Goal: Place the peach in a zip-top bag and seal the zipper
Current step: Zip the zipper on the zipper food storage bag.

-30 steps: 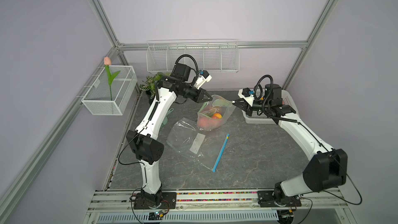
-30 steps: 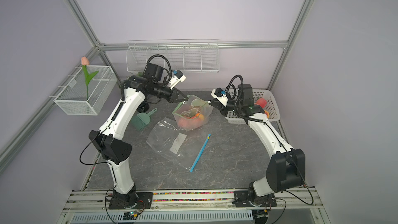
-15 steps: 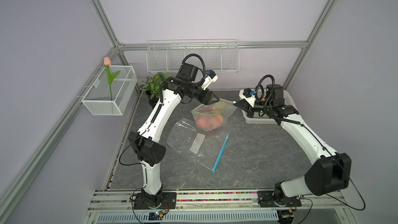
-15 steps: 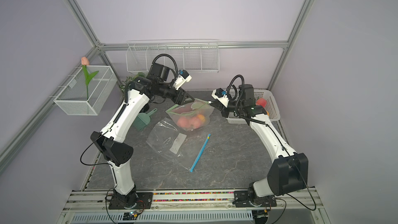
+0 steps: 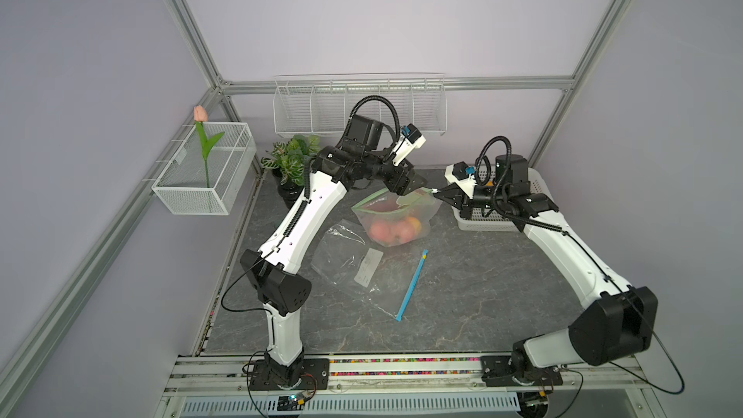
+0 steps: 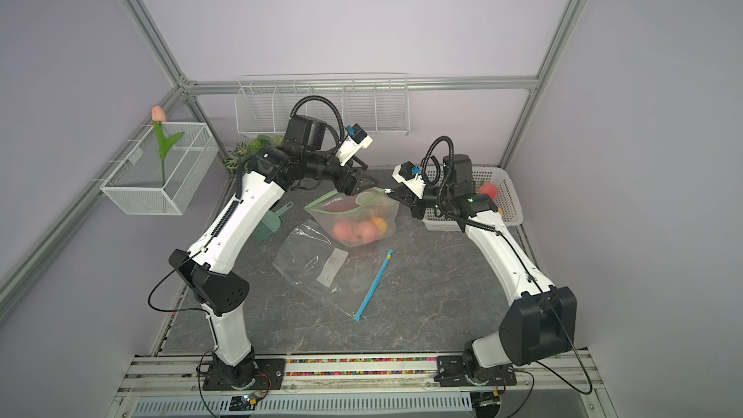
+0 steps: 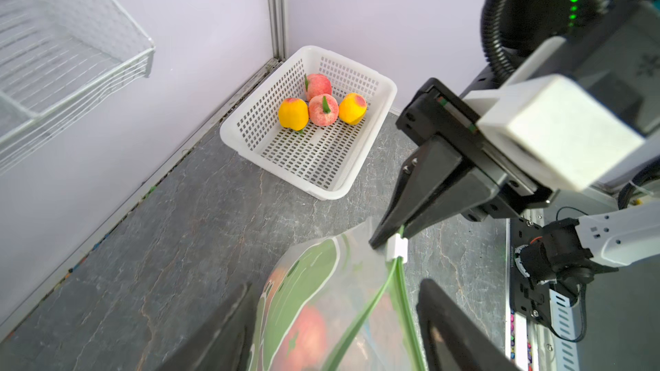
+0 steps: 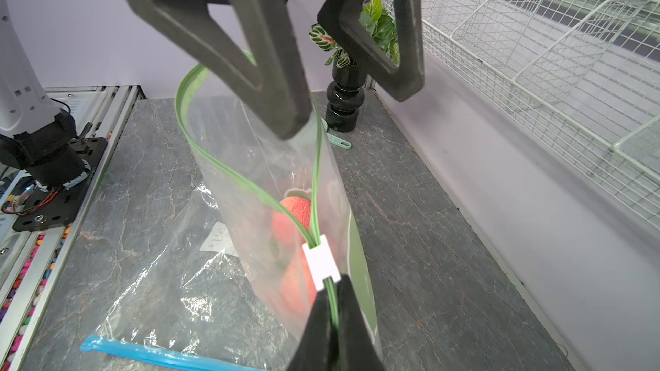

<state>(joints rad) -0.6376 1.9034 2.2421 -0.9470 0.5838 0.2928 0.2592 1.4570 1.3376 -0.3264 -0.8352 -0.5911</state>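
A clear zip-top bag [image 5: 396, 215] [image 6: 362, 215] with a green zipper stands on the table with pink and yellow peaches [image 5: 386, 231] [image 8: 296, 212] inside. Its mouth gapes, the two green tracks apart beyond the white slider [image 8: 321, 262] [image 7: 397, 248]. My right gripper [image 8: 332, 287] [image 5: 436, 191] [image 7: 387, 240] is shut on the zipper end beside the slider. The left gripper [image 7: 335, 285] [image 5: 414, 188] [image 8: 348, 112] is open over the bag's rim, one finger on each side, gripping nothing.
A white basket [image 7: 387, 87] [image 6: 510, 199] in the back right corner holds several more peaches [image 7: 323, 108]. An empty bag with a blue zipper [image 5: 362, 271] lies flat in front. A potted plant [image 5: 293, 154], a green brush [image 6: 269, 227] and wall wire racks [image 5: 358, 106] stand behind.
The left gripper has opened and let go of the bag's rim, moving right toward the right gripper. The bag has sagged lower onto the table. The right gripper kept its hold.
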